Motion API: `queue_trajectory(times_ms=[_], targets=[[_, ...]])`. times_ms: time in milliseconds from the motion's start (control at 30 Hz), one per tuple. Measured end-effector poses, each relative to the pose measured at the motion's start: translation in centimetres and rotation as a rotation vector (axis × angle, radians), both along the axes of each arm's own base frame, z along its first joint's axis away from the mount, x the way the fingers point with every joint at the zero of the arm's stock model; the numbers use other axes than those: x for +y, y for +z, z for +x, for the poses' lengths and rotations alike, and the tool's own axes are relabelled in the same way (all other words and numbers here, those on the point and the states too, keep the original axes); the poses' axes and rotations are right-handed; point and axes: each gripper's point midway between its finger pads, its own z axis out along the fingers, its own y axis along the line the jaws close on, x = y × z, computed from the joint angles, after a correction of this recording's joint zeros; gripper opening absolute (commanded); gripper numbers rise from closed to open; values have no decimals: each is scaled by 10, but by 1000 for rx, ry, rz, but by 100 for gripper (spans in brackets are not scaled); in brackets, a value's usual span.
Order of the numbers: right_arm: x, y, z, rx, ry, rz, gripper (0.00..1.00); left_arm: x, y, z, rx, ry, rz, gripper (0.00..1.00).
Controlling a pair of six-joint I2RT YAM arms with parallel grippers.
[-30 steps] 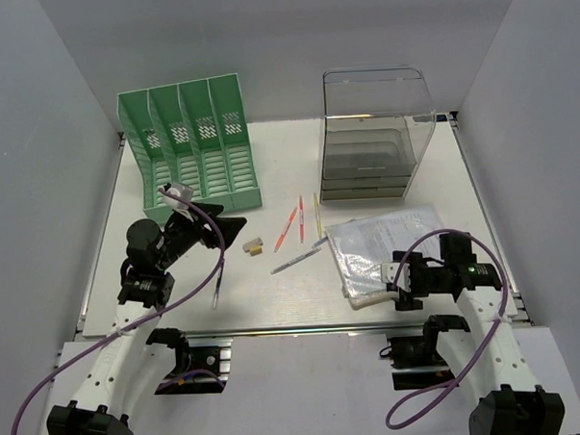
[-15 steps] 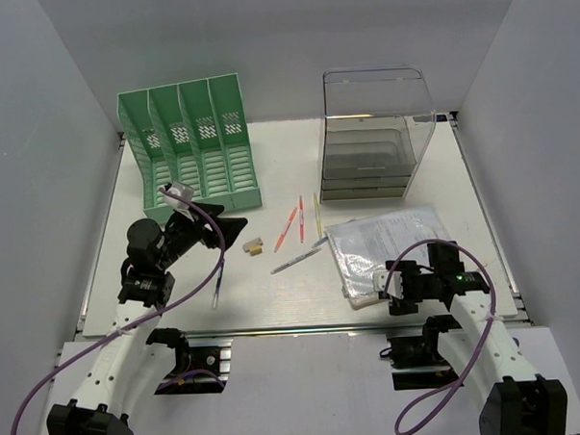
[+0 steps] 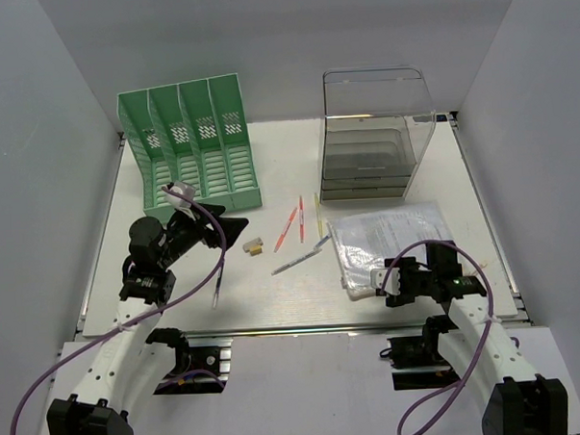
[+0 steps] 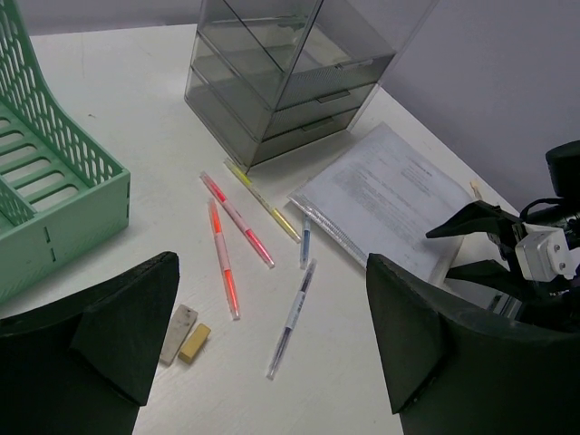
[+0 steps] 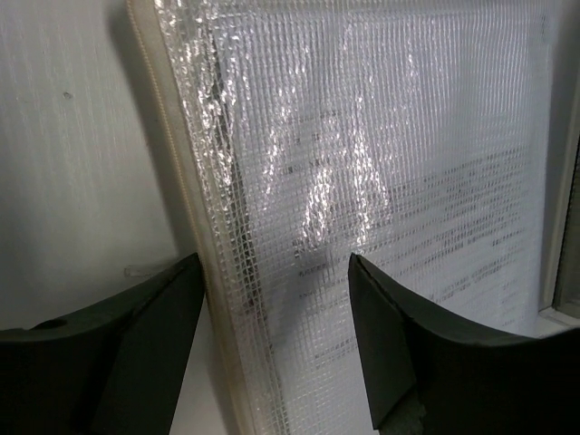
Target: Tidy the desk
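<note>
The white desk (image 3: 278, 170) carries loose stationery. A clear mesh pouch of papers (image 3: 387, 242) lies at the right front. My right gripper (image 3: 376, 283) is open and low over its near left corner; in the right wrist view (image 5: 276, 353) the pouch's zip edge (image 5: 195, 236) lies between the fingers. My left gripper (image 3: 227, 227) is open and empty, raised above the desk left of two erasers (image 3: 254, 246). Its wrist view (image 4: 272, 362) shows a blue pen (image 4: 290, 319), an orange pen (image 4: 223, 258), a pink pen (image 4: 237, 220) and a yellow pen (image 4: 265, 201).
A green slotted file rack (image 3: 191, 145) stands at the back left. A clear drawer box (image 3: 369, 142) stands at the back right. A dark pen (image 3: 218, 283) lies near the front left. A metal rail (image 3: 295, 328) runs along the near edge.
My right gripper has moved a little left, to the pouch's near left corner. The left arm has not moved.
</note>
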Motion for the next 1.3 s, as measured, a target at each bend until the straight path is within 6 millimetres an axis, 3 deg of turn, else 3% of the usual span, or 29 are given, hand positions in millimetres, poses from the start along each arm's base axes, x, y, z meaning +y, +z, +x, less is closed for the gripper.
queue_trajectory(times_ms=[400, 900, 1100, 1300], targets=[[-3, -7, 7, -126, 95, -79, 38, -1, -8, 4, 30, -2, 6, 94], [-5, -11, -9, -79, 148, -115, 12, -3, -14, 3, 54, -18, 10, 94], [-4, 2, -12, -10, 65, -58, 4, -4, -17, 4, 65, -20, 11, 94], [3, 42, 3, -4, -46, 43, 0, -6, -21, 4, 81, -37, 10, 94]])
